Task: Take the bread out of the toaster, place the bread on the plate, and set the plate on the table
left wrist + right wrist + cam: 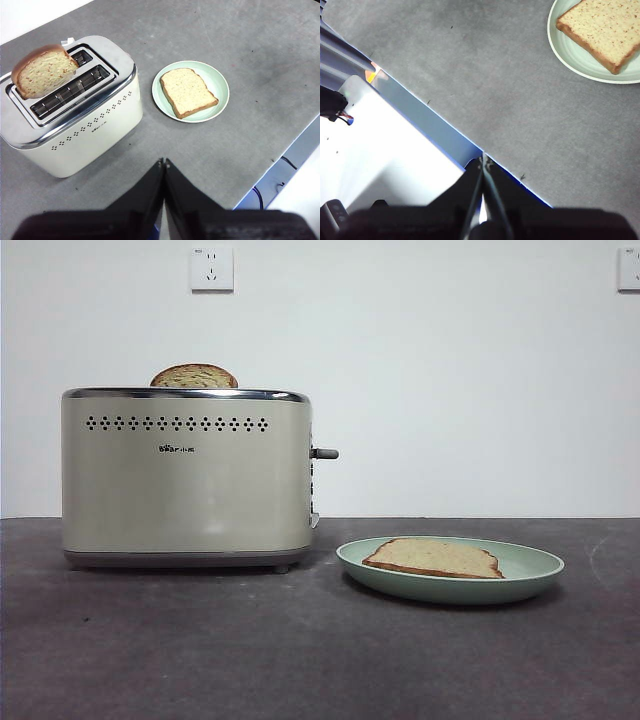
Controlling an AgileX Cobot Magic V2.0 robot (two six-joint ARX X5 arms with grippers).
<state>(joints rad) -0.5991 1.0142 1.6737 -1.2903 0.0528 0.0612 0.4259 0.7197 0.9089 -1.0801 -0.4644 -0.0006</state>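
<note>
the bread (pixel 432 559) lies flat on the plate (pixel 530 570), pale face up, crust all inside the rim. the plate sits on the table (pixel 300 660), just beside the toaster (pixel 185 480) on its lever side, not touching it. from the left wrist view the same picture: bread centred on the plate, toaster close by with one slot bare. a second slice (pixel 194 377), darker and speckled, pokes up from the other slot, and that one is not our bread.

so where are we? by the look of it all three steps are done: bread out, bread on plate, plate down on the table. nothing is left in hand.

the left gripper (pixel 163 162) hangs high over the table's near edge, its fingers clenched together and holding nothing, well apart from toaster and plate. the right gripper (pixel 483 159) hovers over the table's edge too, fingers pressed tip to tip, empty, with the plate off at the corner of its view.

next move, if any: i'd judge just holding clear, both arms parked away, and no nudging that plate.
</note>
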